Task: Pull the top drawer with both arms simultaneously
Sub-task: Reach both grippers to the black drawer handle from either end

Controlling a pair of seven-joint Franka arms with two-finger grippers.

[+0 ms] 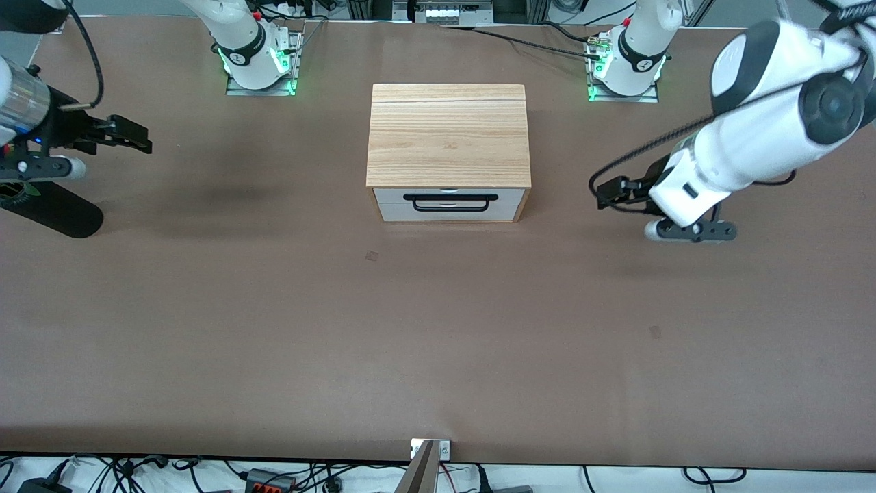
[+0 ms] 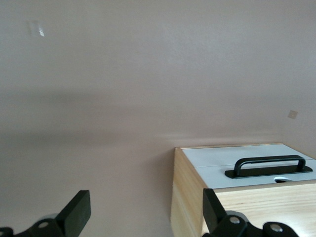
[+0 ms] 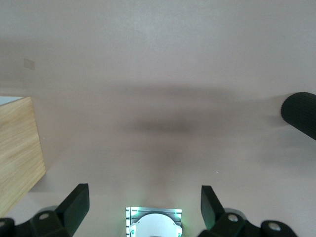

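The light-wood box [image 1: 448, 137] stands mid-table. The top drawer [image 1: 390, 196] is shut, its white front flush with the box, and its long black bar handle [image 1: 449, 203] faces the front camera. My left gripper [image 1: 611, 194] is open and empty over the table, beside the box toward the left arm's end. In the left wrist view its open gripper [image 2: 145, 212] looks at the box's side [image 2: 187, 197] and the handle [image 2: 269, 160]. My right gripper [image 1: 131, 135] is open and empty over the table, well off toward the right arm's end. It also shows in the right wrist view [image 3: 143, 205].
The second white drawer front [image 1: 390, 213] sits below the top one. A black vase shows under the right arm. Both arm bases [image 1: 259, 58] [image 1: 626, 61] stand at the table's edge farthest from the camera. Brown table [image 1: 438, 329] lies in front of the drawer.
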